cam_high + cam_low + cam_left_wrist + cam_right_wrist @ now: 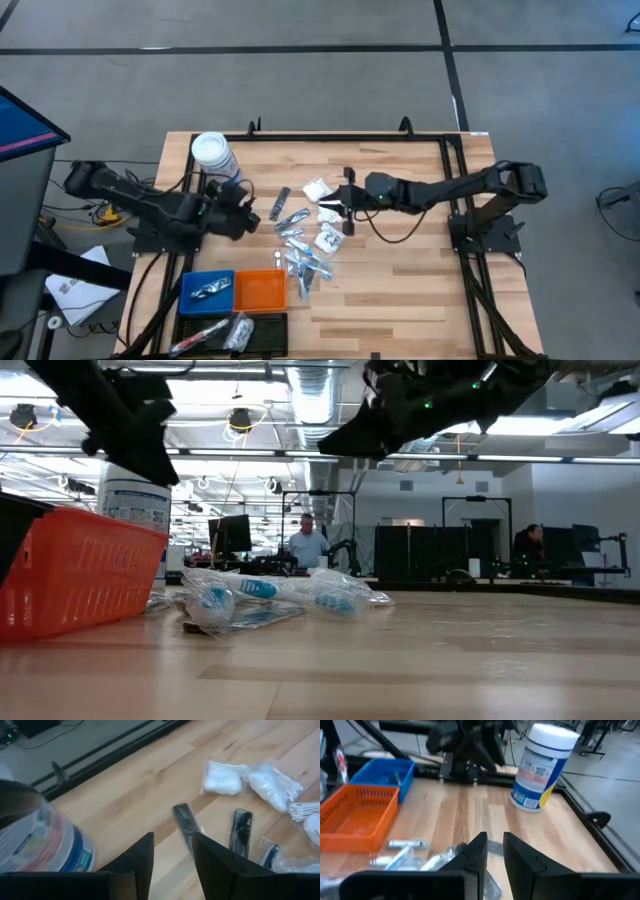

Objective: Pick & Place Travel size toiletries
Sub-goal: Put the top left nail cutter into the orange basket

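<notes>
A white-lidded jar (213, 155) stands at the table's back-left; blue (207, 291), orange (263, 290) and black trays (262, 331) sit front-left.

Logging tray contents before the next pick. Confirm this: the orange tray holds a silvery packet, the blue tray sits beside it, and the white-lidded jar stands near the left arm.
One thing is wrong. In the high view the orange tray looks empty; the silvery packet lies in the blue tray beside it. The white-lidded jar does stand near the left arm.
</notes>
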